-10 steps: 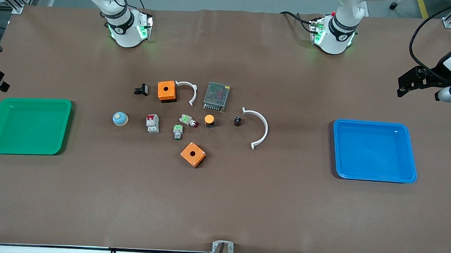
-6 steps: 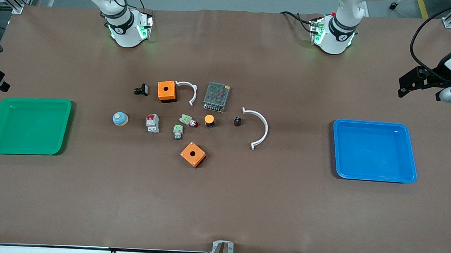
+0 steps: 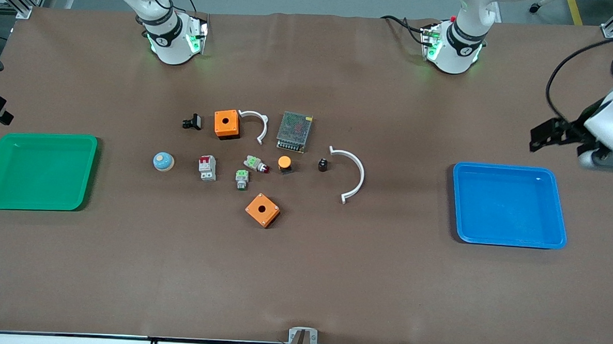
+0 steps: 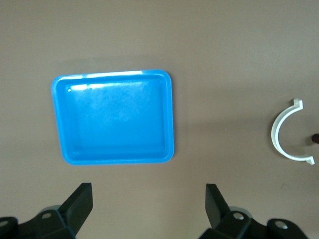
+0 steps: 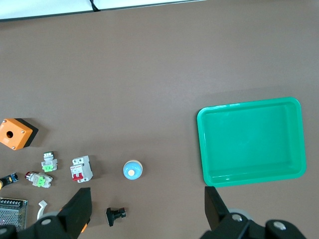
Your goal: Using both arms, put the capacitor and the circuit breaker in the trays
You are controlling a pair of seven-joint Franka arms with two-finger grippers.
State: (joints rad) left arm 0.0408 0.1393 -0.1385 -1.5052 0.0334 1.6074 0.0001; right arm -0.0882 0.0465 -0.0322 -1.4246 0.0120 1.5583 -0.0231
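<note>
The capacitor [image 3: 323, 165], a tiny black cylinder with a dark reddish top, stands mid-table beside a large white arc [image 3: 352, 174]. It barely shows at the edge of the left wrist view [image 4: 315, 137]. The circuit breaker [image 3: 207, 167], a white-grey block with red levers, lies toward the right arm's end of the cluster and also shows in the right wrist view [image 5: 81, 169]. My left gripper [image 3: 538, 138] hangs open and empty, high up beside the blue tray [image 3: 511, 170]; its fingers [image 4: 79, 199] are spread wide. My right gripper [image 5: 147, 209] is open and empty, high over the table by the green tray [image 3: 39, 138].
Around the two parts lie two orange boxes [image 3: 227, 123] [image 3: 262, 209], a mesh-covered unit [image 3: 294, 130], a small white arc [image 3: 256, 122], an orange-capped button [image 3: 284, 164], two grey parts with green tops [image 3: 242, 179], a blue knob [image 3: 163, 161] and a black clip [image 3: 192, 121].
My left arm's hand has swung down in the front view, closer to the blue tray. The right arm and all the parts have stayed still.
</note>
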